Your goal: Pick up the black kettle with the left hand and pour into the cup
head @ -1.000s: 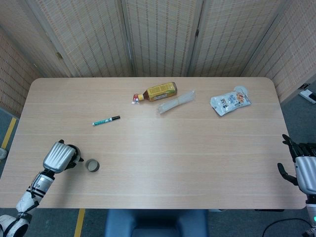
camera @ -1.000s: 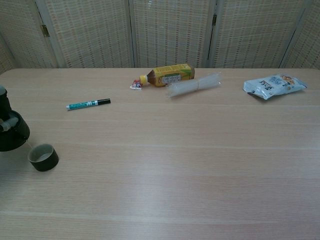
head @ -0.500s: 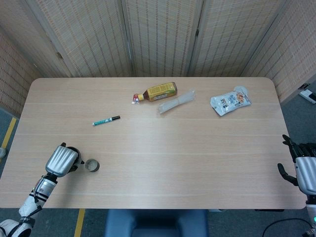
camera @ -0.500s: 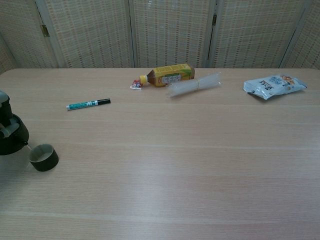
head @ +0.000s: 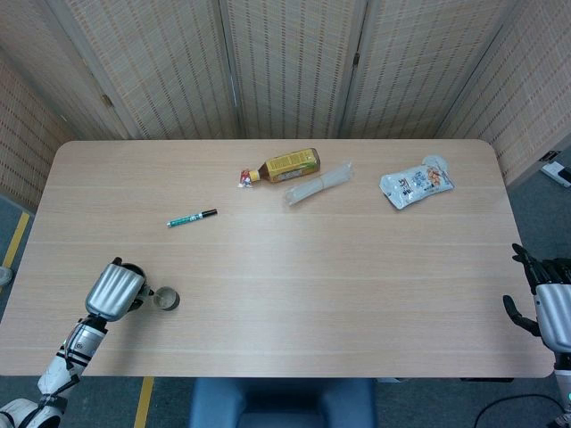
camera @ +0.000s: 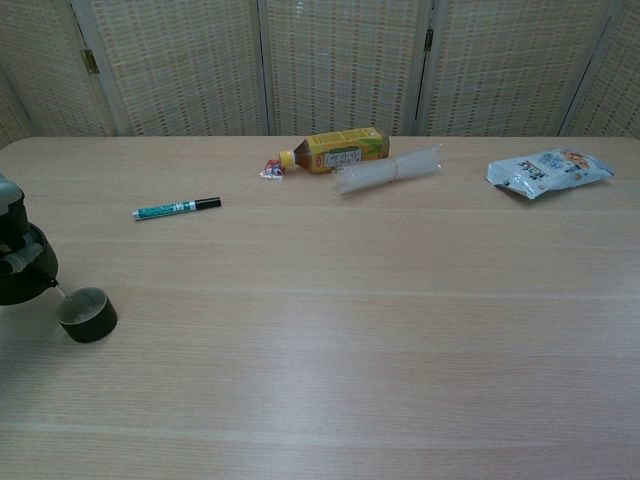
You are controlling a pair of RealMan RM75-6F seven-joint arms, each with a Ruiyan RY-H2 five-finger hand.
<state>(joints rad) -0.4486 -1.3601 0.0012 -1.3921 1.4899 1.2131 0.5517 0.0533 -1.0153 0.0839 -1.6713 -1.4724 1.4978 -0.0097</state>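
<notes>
- Chest view: black kettle at the far left edge of the bench, tilted, spout tip just over the rim of the cup.
- Head view: same black kettle mostly hidden under the left robot hand — wrapped around it, holding it near the front left corner.
- Cup standing upright just right of that robot hand.
- Further back: green marker, well apart from the cup.
- Along the far side — lying bottle, clear plastic roll beside it, snack pouch.
- Right robot hand off the bench's right edge, fingers spread, holding nothing.
</notes>
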